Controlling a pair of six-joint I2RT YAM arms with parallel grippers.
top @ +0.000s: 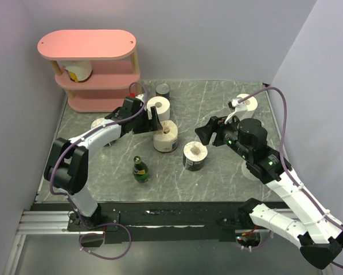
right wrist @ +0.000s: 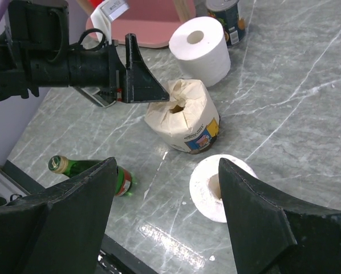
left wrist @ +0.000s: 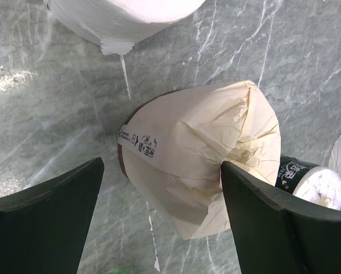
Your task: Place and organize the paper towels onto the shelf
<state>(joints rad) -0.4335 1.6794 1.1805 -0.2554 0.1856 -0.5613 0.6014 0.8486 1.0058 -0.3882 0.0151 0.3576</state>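
1. Grey marbled table (top: 217, 109), pale walls; pink shelf (top: 86, 46) at far-left corner, one roll (top: 80, 71) half hidden inside.
2. Left gripper (left wrist: 162, 164) spread astride cream roll (left wrist: 199, 154); white roll (left wrist: 119, 17) cropped above.
3. Right gripper (right wrist: 167, 162) spread, empty, partly hiding another roll (right wrist: 207, 182).

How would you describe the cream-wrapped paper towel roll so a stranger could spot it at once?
From the pink three-tier shelf in the grey marbled table's far left corner, move towards the centre past the plain white roll. Next stands the cream roll: unlike its neighbours, it is wrapped in crumpled paper.
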